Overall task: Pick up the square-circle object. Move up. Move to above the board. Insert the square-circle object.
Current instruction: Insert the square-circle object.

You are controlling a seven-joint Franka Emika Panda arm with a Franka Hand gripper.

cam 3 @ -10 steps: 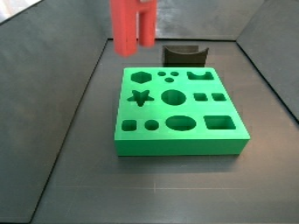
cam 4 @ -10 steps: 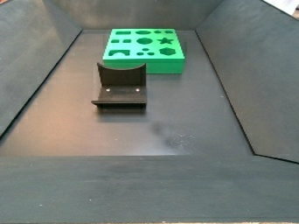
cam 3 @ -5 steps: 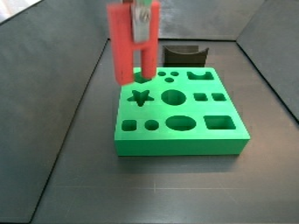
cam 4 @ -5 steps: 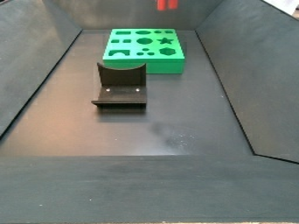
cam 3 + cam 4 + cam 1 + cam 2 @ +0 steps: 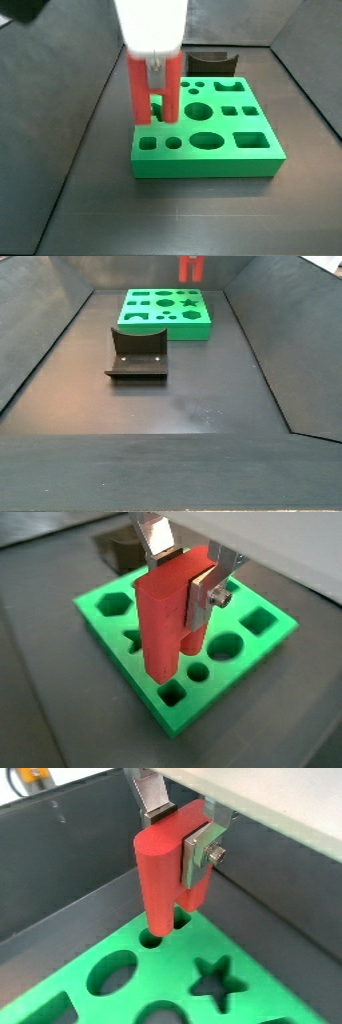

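My gripper [image 5: 187,843] hangs over the thick bright green square board [image 5: 267,627] with its shaped holes, and my flat silver fingers [image 5: 207,590] are clamped on the slim matte red square-circle object [image 5: 171,617], held upright. In a wrist view its lower end [image 5: 162,918] sits at a hole near the board's edge [image 5: 100,973]. In a side view the peg [image 5: 140,95] stands above the board [image 5: 207,150]. The dark L-shaped fixture [image 5: 138,354] rests on the grey tabletop [image 5: 201,406], just beside the board [image 5: 167,311].

My gripper [image 5: 190,574]: flat silver finger plates [image 5: 151,796], one screw-fastened above the board [image 5: 274,625]; white housing above.
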